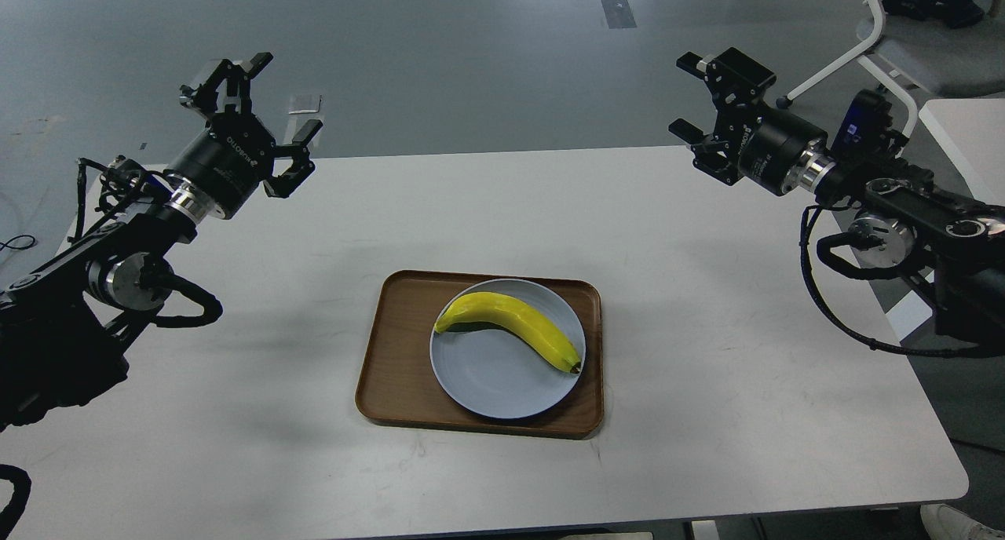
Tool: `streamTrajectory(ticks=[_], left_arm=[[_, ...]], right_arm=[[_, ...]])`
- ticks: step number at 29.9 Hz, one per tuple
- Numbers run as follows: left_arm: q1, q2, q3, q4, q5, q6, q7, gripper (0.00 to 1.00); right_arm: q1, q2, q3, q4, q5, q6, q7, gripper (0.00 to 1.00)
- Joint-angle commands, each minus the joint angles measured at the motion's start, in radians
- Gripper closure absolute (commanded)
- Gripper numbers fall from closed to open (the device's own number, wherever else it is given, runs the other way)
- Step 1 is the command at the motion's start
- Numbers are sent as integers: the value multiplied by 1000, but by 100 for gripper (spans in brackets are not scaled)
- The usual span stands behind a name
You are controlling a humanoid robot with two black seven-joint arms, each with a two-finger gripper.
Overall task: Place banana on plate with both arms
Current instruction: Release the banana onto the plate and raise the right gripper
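Observation:
A bright yellow banana (514, 328) lies across the upper part of the pale blue-grey plate (491, 379), greenish stem at the left, dark end at the right rim. The plate sits in a brown wooden tray (392, 367) at the middle of the white table. My left gripper (255, 100) is open and empty, held high over the table's far left. My right gripper (695, 96) is open and empty, held high over the table's far right corner. Both are far from the banana.
The white table (707, 414) spans most of the view; its front edge runs along the bottom. A white office chair (895, 45) stands on the grey floor at the back right. Another white surface (962, 128) shows at the right edge.

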Motion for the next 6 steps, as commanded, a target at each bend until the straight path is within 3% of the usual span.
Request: streamTrajectory(ticks=[1, 6], left_arm=[[-1, -15, 0, 2, 0, 0, 0, 2], [-1, -26, 0, 4, 3, 0, 1, 2]], right_arm=[[-43, -1, 5, 0, 51, 0, 0, 0], [-73, 0, 5, 6, 51, 3, 0, 0]])
